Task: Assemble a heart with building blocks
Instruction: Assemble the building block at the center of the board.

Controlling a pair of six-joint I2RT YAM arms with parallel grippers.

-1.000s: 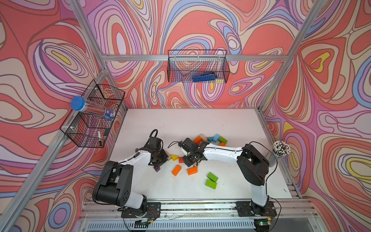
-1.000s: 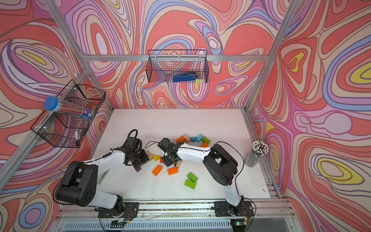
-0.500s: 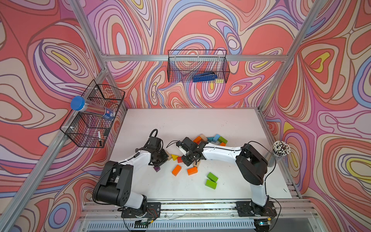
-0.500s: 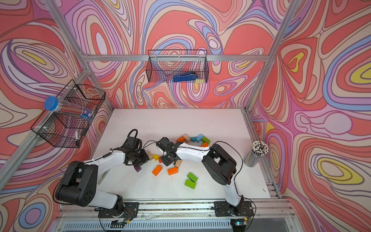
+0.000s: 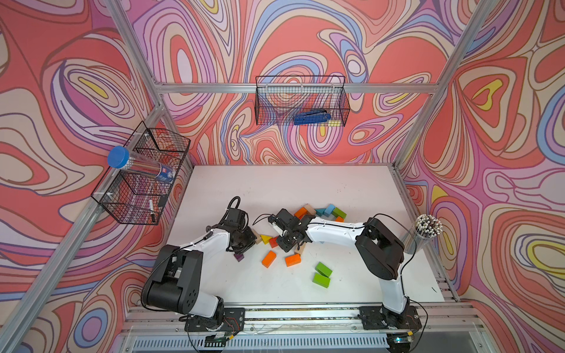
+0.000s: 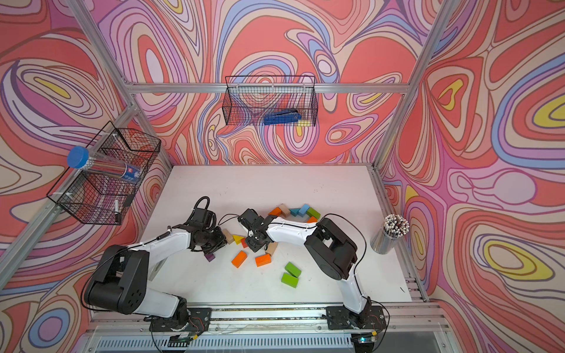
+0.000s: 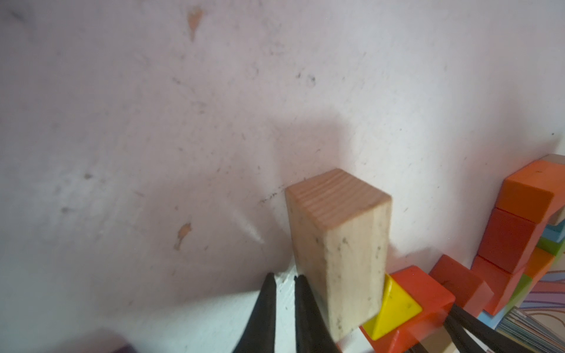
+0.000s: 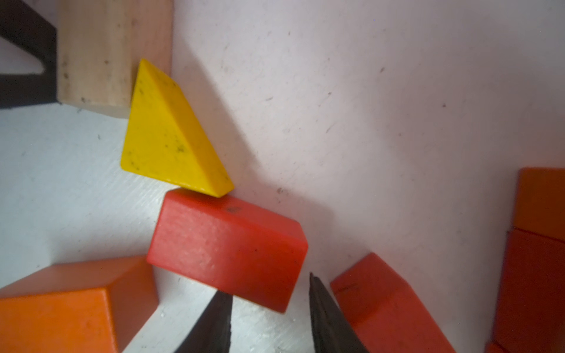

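Observation:
A plain wood block (image 7: 339,244) stands on the white table (image 5: 275,189), touching a yellow wedge (image 8: 165,134). The wedge's tip meets a red brick (image 8: 226,244). My left gripper (image 7: 282,276) is slightly open with nothing in it, and one finger rests against the wood block's side. My right gripper (image 8: 269,284) is open, its tips just at the red brick's near end, with another red brick (image 8: 382,305) beside it. In both top views the grippers face each other across these blocks (image 5: 266,239). A curved row of blocks (image 5: 329,209) lies behind the right arm.
Loose on the table are two orange bricks (image 5: 269,259), two green bricks (image 5: 323,269) and a purple cube (image 5: 239,257). A cup of pencils (image 5: 423,232) stands at the right edge. Wire baskets (image 5: 301,101) hang on the back and left walls.
The right gripper has crept slightly left toward the red brick and yellow wedge. The left arm and the loose blocks have not moved.

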